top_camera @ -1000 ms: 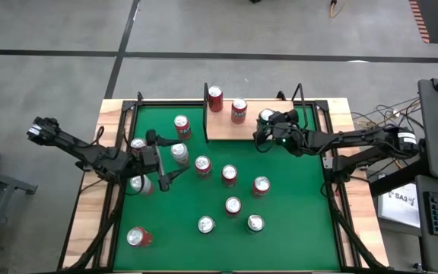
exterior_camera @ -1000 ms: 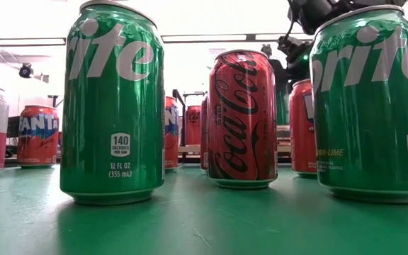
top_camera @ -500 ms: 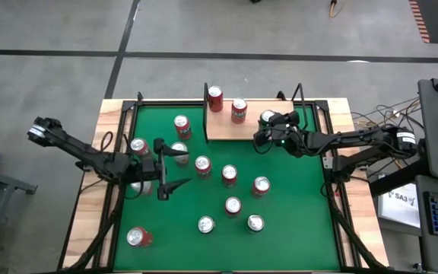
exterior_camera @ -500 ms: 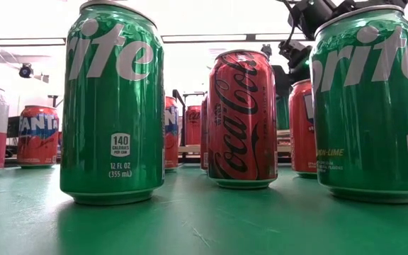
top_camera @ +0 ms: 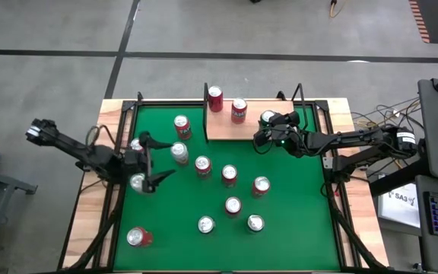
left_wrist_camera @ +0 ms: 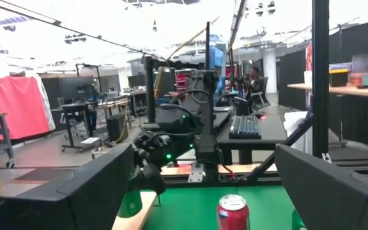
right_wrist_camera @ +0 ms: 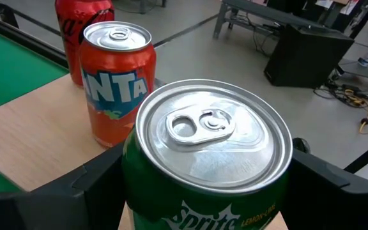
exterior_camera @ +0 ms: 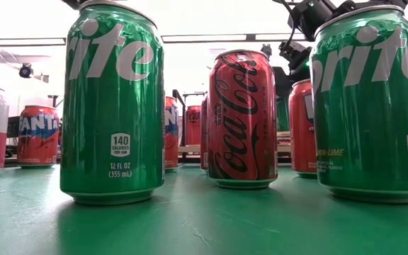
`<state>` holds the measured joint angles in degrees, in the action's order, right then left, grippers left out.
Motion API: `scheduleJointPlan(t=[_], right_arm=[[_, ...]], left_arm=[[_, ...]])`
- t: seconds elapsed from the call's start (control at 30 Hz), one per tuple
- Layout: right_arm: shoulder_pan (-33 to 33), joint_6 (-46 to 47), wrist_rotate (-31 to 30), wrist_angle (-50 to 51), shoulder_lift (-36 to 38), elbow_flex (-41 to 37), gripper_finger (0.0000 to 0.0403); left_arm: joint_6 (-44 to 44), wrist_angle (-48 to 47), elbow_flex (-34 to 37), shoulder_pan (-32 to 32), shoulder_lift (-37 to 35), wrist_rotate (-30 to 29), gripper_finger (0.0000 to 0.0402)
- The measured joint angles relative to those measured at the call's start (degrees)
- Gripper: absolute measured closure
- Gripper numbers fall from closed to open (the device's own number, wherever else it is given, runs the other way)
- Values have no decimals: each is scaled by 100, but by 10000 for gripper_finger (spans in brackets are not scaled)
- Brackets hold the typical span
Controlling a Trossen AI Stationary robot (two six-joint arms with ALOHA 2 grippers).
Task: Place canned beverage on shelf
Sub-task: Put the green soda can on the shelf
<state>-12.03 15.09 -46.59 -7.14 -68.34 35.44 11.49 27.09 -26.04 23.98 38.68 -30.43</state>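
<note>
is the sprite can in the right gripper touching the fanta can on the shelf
Apart. The high view shows bare shelf between the Sprite can and the Fanta can.

Robotics lab: concrete floor (top_camera: 52, 30), black partitions (left_wrist_camera: 356, 45), keyboard (left_wrist_camera: 243, 126) on desk, cabling (top_camera: 367, 118) beside rig.

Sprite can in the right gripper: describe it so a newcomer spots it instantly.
Find the shelf at the table's far edge. Three cans are over it; the Sprite can is nearest the right upright, between the right gripper's fingers. It's green; the other two are red and orange.
</note>
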Motion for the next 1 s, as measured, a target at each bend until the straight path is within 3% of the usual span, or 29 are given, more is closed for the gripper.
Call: scheduleJointPlan(t=[0.5, 1.0], right_arm=[[0, 64, -2, 0, 0, 0, 104], [-102, 407, -11, 94, -2, -36, 78]], left_arm=[[-168, -143, 1003, 1, -1624, 4, 36], [27, -141, 1055, 1, -1895, -1, 36]])
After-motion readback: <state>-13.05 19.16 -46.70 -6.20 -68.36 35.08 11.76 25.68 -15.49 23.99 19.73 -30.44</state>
